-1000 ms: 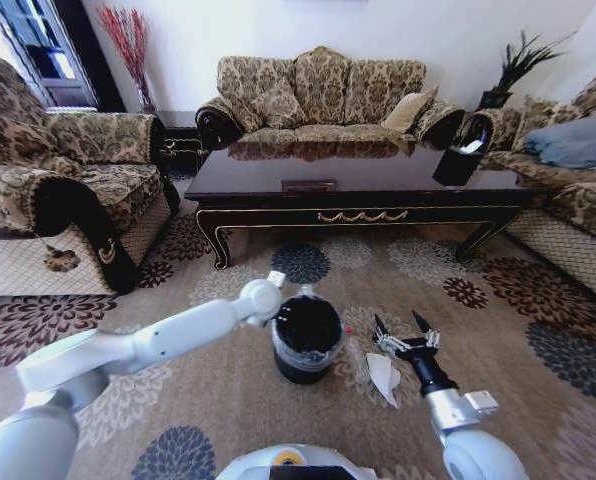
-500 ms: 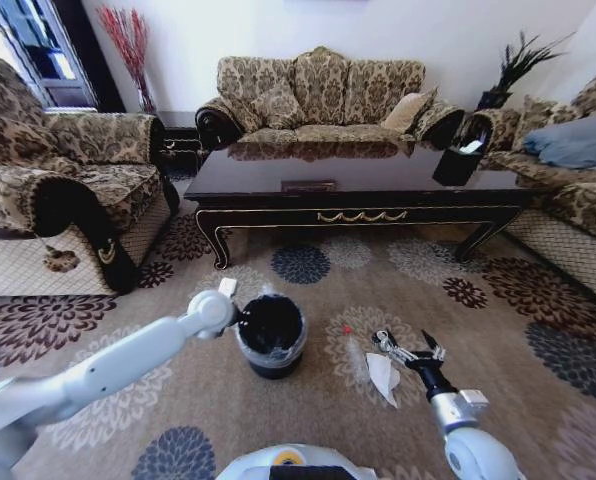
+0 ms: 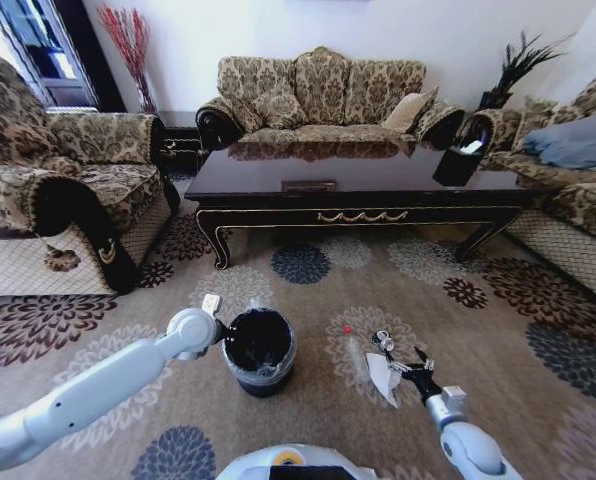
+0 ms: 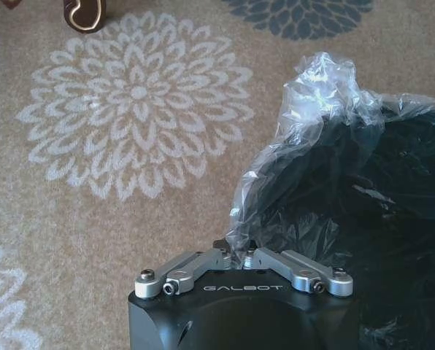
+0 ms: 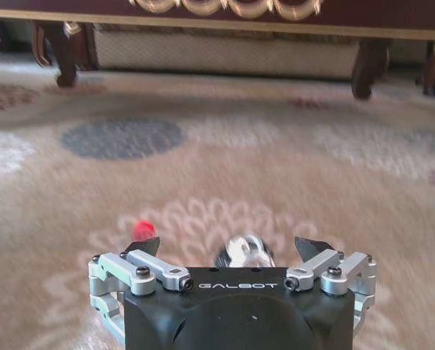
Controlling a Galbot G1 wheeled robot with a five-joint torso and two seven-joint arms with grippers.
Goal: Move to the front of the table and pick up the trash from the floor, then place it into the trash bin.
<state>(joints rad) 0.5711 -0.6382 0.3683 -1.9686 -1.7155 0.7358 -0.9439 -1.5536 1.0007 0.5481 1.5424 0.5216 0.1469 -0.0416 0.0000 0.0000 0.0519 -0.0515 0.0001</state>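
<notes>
trash bin | black, plastic-lined | left gripper pinches liner

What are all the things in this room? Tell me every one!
Coffee table: one, glossy dark wood with gold trim, in the middle of the room.
Sofas: three, tan patterned, behind and on both sides of the table.
Dark holder: one, with white paper in it, on the table's right end.
Carpet: one, beige with big flower circles, under everything.
Trash bin: one, black with a clear liner, on the carpet.
Paper sheet: one, white, on the carpet right of the bin.
Bottle with red cap: one, clear, beside the paper.
Silvery scrap: one, near the paper.
Left tool: shut on the bin's liner.
Right tool: open, low over the trash.
</notes>
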